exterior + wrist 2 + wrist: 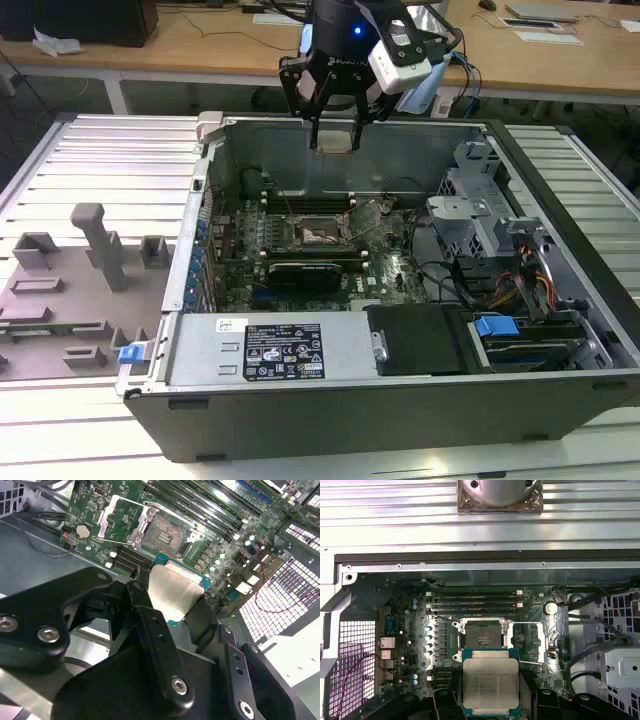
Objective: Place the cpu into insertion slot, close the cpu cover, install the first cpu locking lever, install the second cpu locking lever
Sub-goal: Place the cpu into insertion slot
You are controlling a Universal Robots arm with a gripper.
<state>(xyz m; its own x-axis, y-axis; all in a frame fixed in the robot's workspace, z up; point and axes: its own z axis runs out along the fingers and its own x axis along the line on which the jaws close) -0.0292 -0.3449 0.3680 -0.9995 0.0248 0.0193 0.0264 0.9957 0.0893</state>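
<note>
My gripper [335, 138] hangs above the open computer case, shut on the cpu [336, 141] by two opposite edges. In both wrist views the cpu [490, 682] [175, 592] shows its pale metal face with a green rim, held flat between the black fingers [142, 597]. Below it on the green motherboard [395, 270] lies the insertion slot [482, 639] [162, 535] [318, 232], bare, with its contact field showing. The cpu cover [530, 642] [116, 516] is swung open beside the slot. The cpu is well above the slot and apart from it.
Memory slots [472, 599] run along both sides of the socket. The case walls [350, 150] surround the board, with a drive cage [480, 215], cables [530, 280] and a black box [420, 340] on the exterior view's right. A grey fixture plate [75, 290] lies on the exterior view's left.
</note>
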